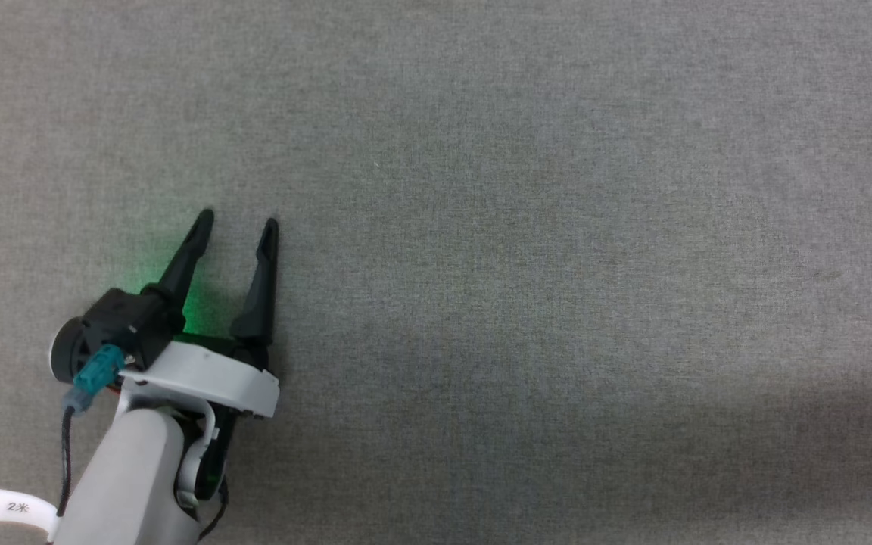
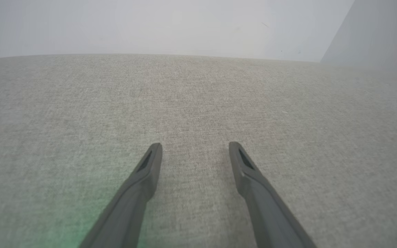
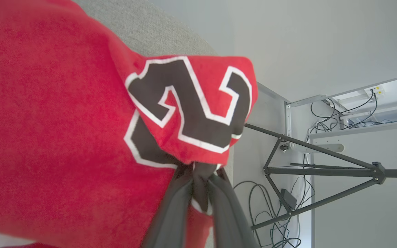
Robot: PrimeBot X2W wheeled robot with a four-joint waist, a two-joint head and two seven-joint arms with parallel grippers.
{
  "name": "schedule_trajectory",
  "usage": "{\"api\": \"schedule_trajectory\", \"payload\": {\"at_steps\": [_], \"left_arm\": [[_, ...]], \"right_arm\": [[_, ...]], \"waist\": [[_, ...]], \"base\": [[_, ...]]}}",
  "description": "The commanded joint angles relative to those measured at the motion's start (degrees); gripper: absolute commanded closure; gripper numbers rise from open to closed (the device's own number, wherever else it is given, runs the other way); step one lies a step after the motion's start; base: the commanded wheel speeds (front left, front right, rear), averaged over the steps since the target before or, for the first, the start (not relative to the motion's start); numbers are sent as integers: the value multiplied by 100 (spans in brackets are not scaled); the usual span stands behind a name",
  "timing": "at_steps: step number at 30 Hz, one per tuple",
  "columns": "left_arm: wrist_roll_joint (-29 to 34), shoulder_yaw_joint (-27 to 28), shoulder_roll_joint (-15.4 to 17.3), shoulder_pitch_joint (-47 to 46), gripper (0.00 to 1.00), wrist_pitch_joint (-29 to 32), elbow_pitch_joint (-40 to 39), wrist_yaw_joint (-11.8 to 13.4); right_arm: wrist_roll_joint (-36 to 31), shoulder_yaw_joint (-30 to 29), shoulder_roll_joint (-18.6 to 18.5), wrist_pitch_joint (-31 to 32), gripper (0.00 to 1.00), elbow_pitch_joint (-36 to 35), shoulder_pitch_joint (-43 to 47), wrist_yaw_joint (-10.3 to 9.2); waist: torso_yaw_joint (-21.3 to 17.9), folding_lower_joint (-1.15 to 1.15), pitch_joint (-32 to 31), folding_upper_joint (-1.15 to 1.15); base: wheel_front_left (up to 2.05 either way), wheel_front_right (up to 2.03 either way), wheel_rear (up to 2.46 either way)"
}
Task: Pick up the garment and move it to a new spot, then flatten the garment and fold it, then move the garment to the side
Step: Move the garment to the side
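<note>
Grey woven cloth covers the work surface (image 1: 557, 227) ahead of you, wide and flat. Your left gripper (image 1: 238, 220) is down at the lower left of the head view, fingers pointing up and slightly right. Those two dark fingers stand well apart, released, with only grey weave between them, and the left wrist view says the same. Green light (image 1: 179, 303) spills onto the cloth beside the gripper's base. You've got a teal plug (image 1: 95, 375) on the wrist and a small white tag (image 1: 18, 509) low on the pale forearm.

Now your right wrist view: the right gripper (image 3: 203, 172) is clenched on the garment (image 3: 47, 120), pinching a fold right at the fingertips. Red cloth bunches across the left side of that view. A big black figure outlined in white (image 3: 191, 110) drapes over just above the fingers, and a strip of white shows at the bottom left corner. Behind the red, at the top, you catch a slice of the grey surface.

Past the garment there's a pale wall (image 3: 305, 41), a dark tripod (image 3: 322, 168) and loose cables (image 3: 253, 196) near its legs. Whether the garment touches the surface or hangs clear of it, you can't tell from this angle
</note>
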Motion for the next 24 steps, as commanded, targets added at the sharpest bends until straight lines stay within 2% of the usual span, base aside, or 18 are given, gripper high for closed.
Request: {"api": "schedule_trajectory", "payload": {"at_steps": [1, 2, 3, 4, 6, 7, 8, 16, 24], "left_arm": [[44, 2, 11, -48, 0, 3, 33, -27], [49, 1, 9, -47, 0, 4, 45, -31], [53, -1, 5, -42, 0, 4, 58, -34], [53, 0, -2, -36, 0, 4, 69, -36], [56, 9, -7, -16, 0, 4, 85, -36], [55, 22, -13, -6, 0, 4, 88, -35], [51, 30, -15, 11, 0, 4, 101, -32], [59, 96, -47, 218, 0, 4, 195, -26], [13, 272, -111, 591, 0, 4, 253, -39]], "right_arm": [[-66, -63, 94, -73, 100, 99, -122, -11], [-109, -73, 143, -108, 99, 174, -144, -11], [-150, -98, 185, -150, 74, 244, -178, -11], [-204, -108, 229, -186, 62, 308, -207, -11], [-246, -150, 318, -256, 44, 417, -280, -11], [-288, -169, 343, -277, 16, 470, -297, -11], [-322, -165, 375, -309, 0, 519, -309, -11], [-295, -248, 634, -596, 0, 713, -233, -11], [-41, -422, 1029, -1278, 0, 505, 157, -11]], "waist": [[6, 0, -4, 0], [4, 0, -14, 0], [1, 0, -32, 0], [-4, 0, -59, 0], [-18, 0, -128, 0], [-26, 0, -169, 0], [-33, 0, -213, 0], [-140, 0, -770, 0], [-282, 0, -1534, 0]], "base": [[0, 0, 0], [0, 0, 0], [0, 0, 0], [0, 0, 0], [0, 0, 0], [0, 0, 0], [0, 0, 0], [0, 0, 0], [0, 0, 0]]}}
